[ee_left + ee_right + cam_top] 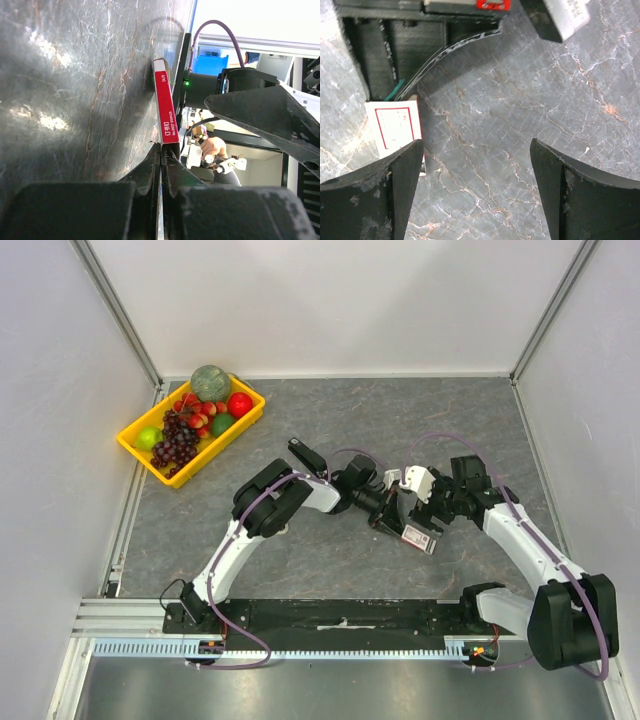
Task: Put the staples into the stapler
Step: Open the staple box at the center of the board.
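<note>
Left gripper (161, 156): clenched, fingertips meeting at the near end of the staple box (166, 107), holding it. Staple box: white-and-red, held up off the grey stone-pattern table (520, 110), between both grippers. Right gripper (476, 175): released, jaws spread wide, one finger just beside the box.

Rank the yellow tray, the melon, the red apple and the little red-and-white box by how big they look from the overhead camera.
1. yellow tray
2. melon
3. red apple and red-and-white box: these look about alike in this view, so I would not rank one above the other.
</note>
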`<state>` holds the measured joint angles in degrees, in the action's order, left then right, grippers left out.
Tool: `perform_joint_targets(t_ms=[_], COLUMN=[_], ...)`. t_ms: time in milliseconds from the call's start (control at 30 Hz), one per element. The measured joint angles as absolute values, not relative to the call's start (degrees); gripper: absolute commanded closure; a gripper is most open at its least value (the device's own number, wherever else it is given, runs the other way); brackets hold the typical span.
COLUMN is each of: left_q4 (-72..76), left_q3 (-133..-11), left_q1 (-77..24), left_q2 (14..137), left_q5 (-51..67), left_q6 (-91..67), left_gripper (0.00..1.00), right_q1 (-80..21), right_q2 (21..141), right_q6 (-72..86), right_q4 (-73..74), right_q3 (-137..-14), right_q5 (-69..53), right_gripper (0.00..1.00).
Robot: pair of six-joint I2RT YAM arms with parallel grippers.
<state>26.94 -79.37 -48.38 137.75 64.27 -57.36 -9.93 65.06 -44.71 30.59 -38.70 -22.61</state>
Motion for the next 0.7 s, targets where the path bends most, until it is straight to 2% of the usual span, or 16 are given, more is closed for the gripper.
perform_joint_targets(t_ms=[433, 700], left_q4=[25.78, 25.80], left_q3=[-79.37, -79.37], left_q1=[-44.27, -42.13], left_q2=[137.75, 137.75], left_q5=[64.40, 64.05], left_q6=[-57.32, -57.32], left_gripper=[0.94, 0.94], right_q1=[-9.82, -9.82], right_q2=[62.52, 70.52], right_q6=[-49.10, -48.77], right_q4=[38.09, 37.93], right_q3=[-37.98, -37.15], right_q5=[-23.38, -24.77], right_gripper=[0.06, 0.06])
